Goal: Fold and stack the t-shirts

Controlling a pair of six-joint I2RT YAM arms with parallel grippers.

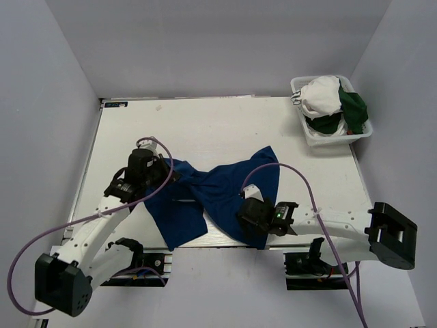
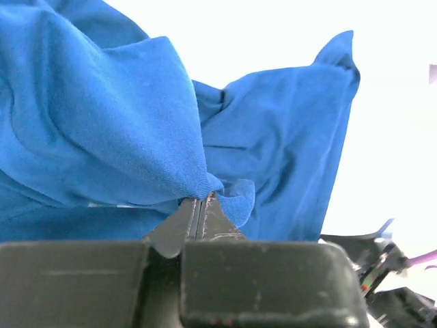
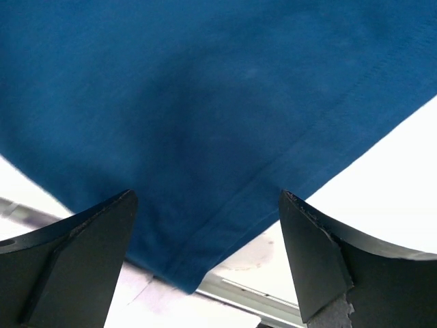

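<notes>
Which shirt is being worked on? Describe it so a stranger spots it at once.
On the white table, look at its near half. A royal blue t-shirt lies crumpled there, one fold pinched in the shut jaws of the left arm. It alone is out; the white shirts and green shirt sit in the far-right basket.

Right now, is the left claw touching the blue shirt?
Touching. The left wrist view shows the left gripper shut, pinching a fold of the blue shirt.
</notes>
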